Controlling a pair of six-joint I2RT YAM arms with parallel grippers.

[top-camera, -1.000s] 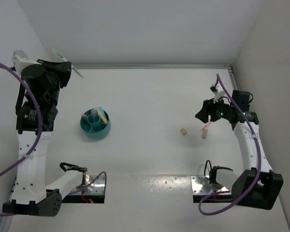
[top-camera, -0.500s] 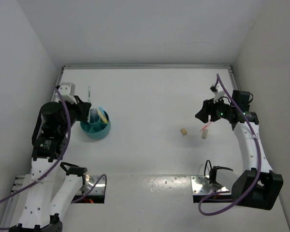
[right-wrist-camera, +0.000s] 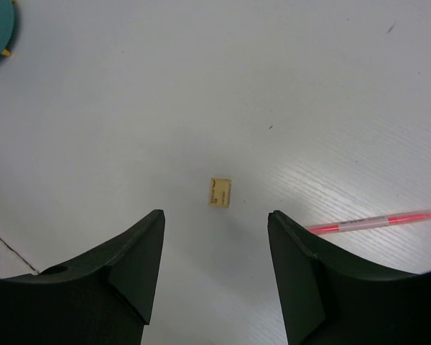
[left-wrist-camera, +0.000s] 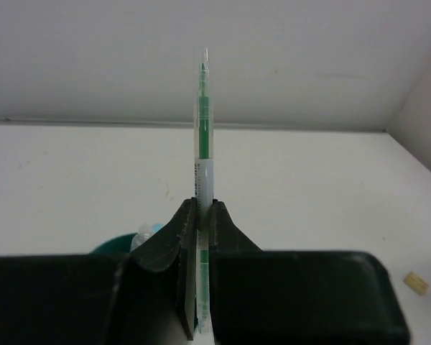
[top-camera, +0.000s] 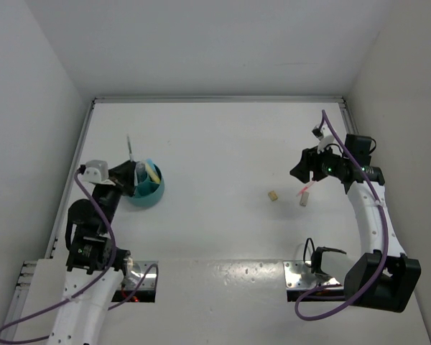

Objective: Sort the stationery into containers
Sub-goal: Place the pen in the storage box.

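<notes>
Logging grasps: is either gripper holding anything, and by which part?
Left gripper pinches a thin clear green-inked pen by its middle; right gripper holds nothing.

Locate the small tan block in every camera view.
Top external: tan block sits right of centre, in the middle band.
Left wrist: tan block sits low at the right edge.
Right wrist: tan block sits mid-frame, left of the pink pen.
Shared landmark: the teal holder, partly visible in all three views.
</notes>
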